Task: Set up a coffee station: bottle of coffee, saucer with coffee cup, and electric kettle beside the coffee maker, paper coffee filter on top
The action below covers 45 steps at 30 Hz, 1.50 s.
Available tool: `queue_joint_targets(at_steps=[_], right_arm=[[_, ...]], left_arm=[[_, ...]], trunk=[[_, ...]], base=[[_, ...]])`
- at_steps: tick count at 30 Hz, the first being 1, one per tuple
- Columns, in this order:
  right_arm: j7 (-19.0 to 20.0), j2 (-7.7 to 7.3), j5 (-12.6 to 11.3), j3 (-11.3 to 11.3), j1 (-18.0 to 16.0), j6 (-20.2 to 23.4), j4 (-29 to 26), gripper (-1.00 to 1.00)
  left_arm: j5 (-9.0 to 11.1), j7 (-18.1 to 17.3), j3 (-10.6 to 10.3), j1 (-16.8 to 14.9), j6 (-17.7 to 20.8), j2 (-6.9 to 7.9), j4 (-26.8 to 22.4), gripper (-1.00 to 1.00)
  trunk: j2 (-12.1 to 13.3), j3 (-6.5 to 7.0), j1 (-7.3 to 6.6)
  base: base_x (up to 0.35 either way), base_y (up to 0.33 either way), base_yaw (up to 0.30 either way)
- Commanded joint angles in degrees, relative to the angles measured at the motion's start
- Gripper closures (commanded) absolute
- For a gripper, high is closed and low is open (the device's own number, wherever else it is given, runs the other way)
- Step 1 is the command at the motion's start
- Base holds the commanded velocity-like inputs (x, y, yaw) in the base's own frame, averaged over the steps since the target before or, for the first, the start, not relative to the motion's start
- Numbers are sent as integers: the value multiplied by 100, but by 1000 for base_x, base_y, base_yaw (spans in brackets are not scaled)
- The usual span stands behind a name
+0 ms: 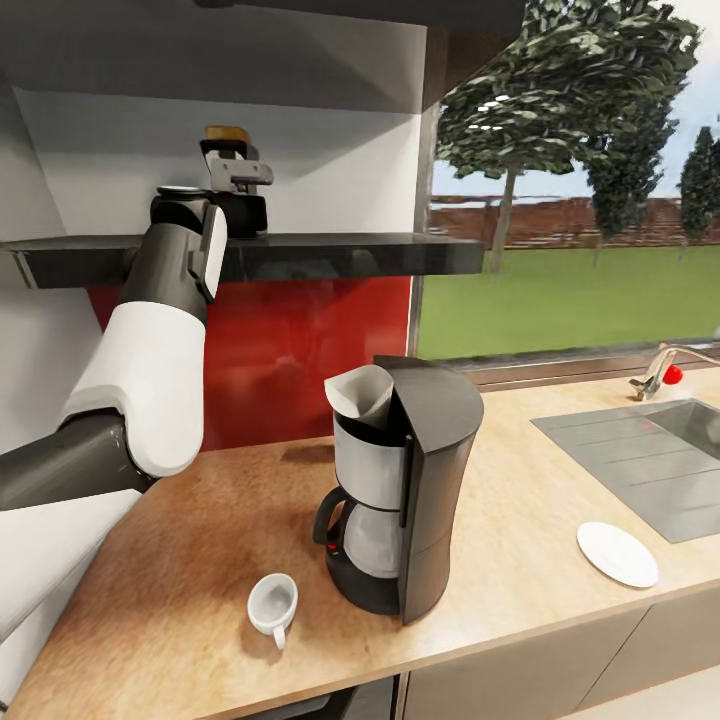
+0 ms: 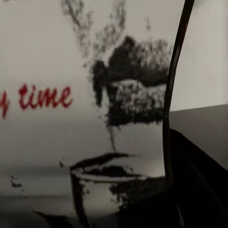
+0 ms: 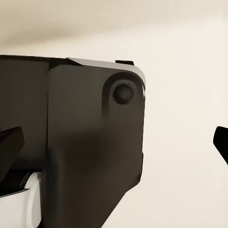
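Up on the dark kitchen shelf (image 1: 330,255), the left gripper (image 1: 238,185) is reaching at the bottle of coffee (image 1: 228,134), whose brown cap is showing just above the wrist; whether the fingers are closing on it or standing wide I cannot tell, since the wrist is hiding them. Through the left wrist view, the bottle's label (image 2: 85,118) is sitting very close, showing red lettering and a sketched steaming cup, with the bottle's dark edge running beside it. Down on the countertop (image 1: 180,580), the coffee maker (image 1: 405,490) is standing upright with a paper coffee filter (image 1: 362,392) resting in its top. Just beside it, toward the counter's front edge, the coffee cup (image 1: 272,603) is standing upright on its base. Well apart on the other side, the saucer (image 1: 617,553) is lying flat near the sink (image 1: 650,460). Along the right wrist view, the right gripper's dark fingertips (image 3: 10,147) are standing wide apart, holding nothing, facing a dark body part.
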Motion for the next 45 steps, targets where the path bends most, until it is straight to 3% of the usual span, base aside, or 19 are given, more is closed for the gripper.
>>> queue_joint_targets(at_steps=[1,12,22,45], right_arm=[[-29,2,43,0,2,0,-9,-100],[-29,5,43,6,2,0,-9,-100],[-29,10,43,3,2,0,-15,-100],[-20,10,43,1,2,0,-17,-100]], left_arm=[[-67,-60,30,-8,16,-8,-8,100],[-66,-59,28,-11,77,-8,-8,100],[-78,-26,-188,-12,78,-8,-61,100],[-67,-23,-194,-5,86,-8,-175,100]], trunk=[[-12,-12,4],[-12,-12,4],[-12,-12,4],[-12,-12,4]], base=[[0,0,0],[0,0,0],[-3,0,0],[-300,0,0]])
